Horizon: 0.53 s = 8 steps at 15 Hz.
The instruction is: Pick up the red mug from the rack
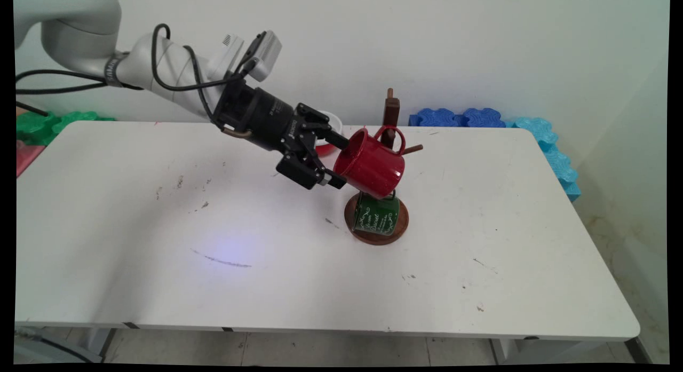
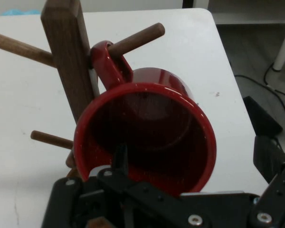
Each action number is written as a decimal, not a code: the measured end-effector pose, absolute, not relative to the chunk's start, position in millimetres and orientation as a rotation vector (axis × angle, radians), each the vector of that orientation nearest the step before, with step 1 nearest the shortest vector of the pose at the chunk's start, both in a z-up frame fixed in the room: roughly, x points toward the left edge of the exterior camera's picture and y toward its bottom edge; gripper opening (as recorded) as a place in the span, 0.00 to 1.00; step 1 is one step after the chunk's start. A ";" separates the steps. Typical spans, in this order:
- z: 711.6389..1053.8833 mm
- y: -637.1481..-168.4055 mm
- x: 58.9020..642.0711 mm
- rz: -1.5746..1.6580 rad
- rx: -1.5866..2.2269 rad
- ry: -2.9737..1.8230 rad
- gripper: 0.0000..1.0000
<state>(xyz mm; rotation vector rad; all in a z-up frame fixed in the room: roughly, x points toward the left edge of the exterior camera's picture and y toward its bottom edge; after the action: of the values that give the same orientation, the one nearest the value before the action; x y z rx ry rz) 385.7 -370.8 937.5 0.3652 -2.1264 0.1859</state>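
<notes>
1. The black gripper [image 1: 337, 159] was open at the rim of a red mug [image 1: 372, 163], one finger inside the cup and the other outside its wall, as the hand view showed. The jaws stood much farther apart than the thin enamel wall between them.

2. The red mug hung on its side, mouth toward the gripper, up against a wooden mug tree [image 1: 391, 113]. Its handle [image 2: 107, 64] was looped over an upper peg [image 2: 135, 39], close in by the post.

3. A green mug [image 1: 377, 215] with pale lettering hung lower on the same tree, just beneath the red one and over the round base [image 1: 400, 230]. Whether the two mugs touched could not be told.

4. Judging from the handle's seat on the peg, careful work here meant keeping the mug level with the peg so the loop neither bound nor twisted, and keeping its body off the green mug below.

5. The tree looked light and stood free on the white desk [image 1: 267, 286], so any sideways pull by the arm risked tipping it.

6. A white bowl with a red band [image 1: 326, 148] was partly hidden behind the gripper. Blue foam mats [image 1: 459, 117] and green ones [image 1: 37, 124] lay along the wall.
</notes>
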 end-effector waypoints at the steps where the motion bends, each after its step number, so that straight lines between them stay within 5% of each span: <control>1: 936.5 -371.7 384.2 0.187 0.366 -2.127 1.00; 4: 934.2 -375.1 379.9 0.192 0.371 -2.126 1.00; 5: 933.7 -376.1 378.7 0.193 0.373 -2.124 0.00; 8: 932.7 -378.3 375.5 0.193 0.377 -2.120 0.00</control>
<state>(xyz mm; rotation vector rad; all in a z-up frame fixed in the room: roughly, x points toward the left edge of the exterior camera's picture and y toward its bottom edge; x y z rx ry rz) 375.5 -378.3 932.7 0.3768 -2.1201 0.1932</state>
